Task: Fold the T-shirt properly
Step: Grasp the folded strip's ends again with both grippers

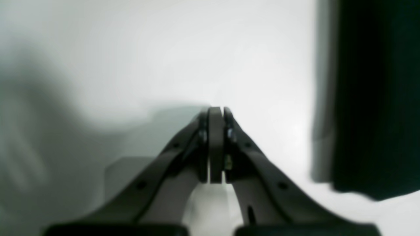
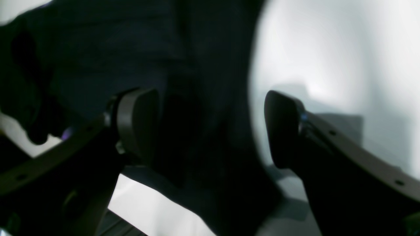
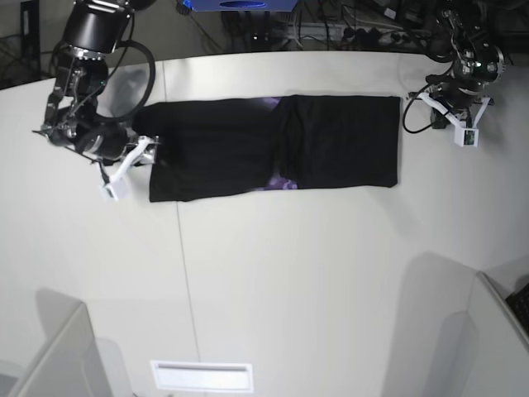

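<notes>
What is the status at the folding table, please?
Left pincer shut, empty, beside the T-shirt. Right pincer open at its other end. T-shirt folded into a long strip, flat. Nothing in the way.

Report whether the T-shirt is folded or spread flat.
Partly folded. The T-shirt lies as a long narrow band on the table, sleeves tucked in, only slivers of purple print showing at a layered edge.

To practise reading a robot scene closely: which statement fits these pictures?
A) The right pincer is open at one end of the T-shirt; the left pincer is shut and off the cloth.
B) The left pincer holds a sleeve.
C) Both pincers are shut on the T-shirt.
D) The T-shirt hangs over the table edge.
A: the right pincer stands open around the dark T-shirt, while the left pincer is shut over bare table.
</notes>
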`<move>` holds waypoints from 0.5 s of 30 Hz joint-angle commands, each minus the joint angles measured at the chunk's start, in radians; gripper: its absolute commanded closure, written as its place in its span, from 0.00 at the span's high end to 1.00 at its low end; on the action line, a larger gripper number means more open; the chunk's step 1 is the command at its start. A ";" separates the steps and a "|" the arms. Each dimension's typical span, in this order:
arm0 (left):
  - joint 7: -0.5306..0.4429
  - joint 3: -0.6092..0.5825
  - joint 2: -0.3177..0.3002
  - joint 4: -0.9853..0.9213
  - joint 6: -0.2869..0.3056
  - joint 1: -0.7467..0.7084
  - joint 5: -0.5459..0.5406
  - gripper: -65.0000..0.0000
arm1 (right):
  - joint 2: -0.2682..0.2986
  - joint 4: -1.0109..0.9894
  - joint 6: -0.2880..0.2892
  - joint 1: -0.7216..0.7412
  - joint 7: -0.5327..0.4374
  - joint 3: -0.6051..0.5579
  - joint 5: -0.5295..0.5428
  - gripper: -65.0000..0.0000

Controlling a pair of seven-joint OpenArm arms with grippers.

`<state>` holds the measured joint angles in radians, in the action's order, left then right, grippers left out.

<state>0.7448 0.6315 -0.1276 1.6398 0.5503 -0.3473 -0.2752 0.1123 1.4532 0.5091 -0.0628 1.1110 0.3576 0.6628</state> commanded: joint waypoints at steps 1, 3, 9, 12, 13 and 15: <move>-0.011 -0.005 0.006 0.013 0.003 0.014 -0.006 0.00 | -0.004 -0.015 -0.011 -0.022 0.074 -0.019 -0.058 0.71; -0.008 -0.011 0.027 0.013 0.003 0.029 -0.006 0.00 | -0.004 -0.019 -0.011 -0.029 0.056 -0.025 -0.058 0.71; -0.008 -0.066 0.047 -0.049 0.001 0.066 -0.006 0.00 | -0.004 -0.019 -0.011 -0.035 0.054 -0.030 -0.058 0.61; -0.012 -0.123 0.047 -0.077 -0.054 0.066 -0.012 0.00 | -0.004 -0.021 -0.011 -0.030 0.054 -0.030 -0.058 0.42; -0.012 -0.134 0.047 -0.083 -0.065 0.066 -0.014 0.00 | -0.004 -0.027 -0.011 -0.029 0.056 -0.030 -0.058 0.37; -0.012 -0.157 0.047 -0.085 -0.072 0.066 -0.016 0.00 | -0.003 -0.061 -0.011 -0.015 0.056 -0.030 -0.058 0.29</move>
<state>0.6659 0.4774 -0.0769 1.5600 0.4892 -0.2691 -0.3260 0.1101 1.4059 0.5137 -0.0673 1.0916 0.3355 0.6880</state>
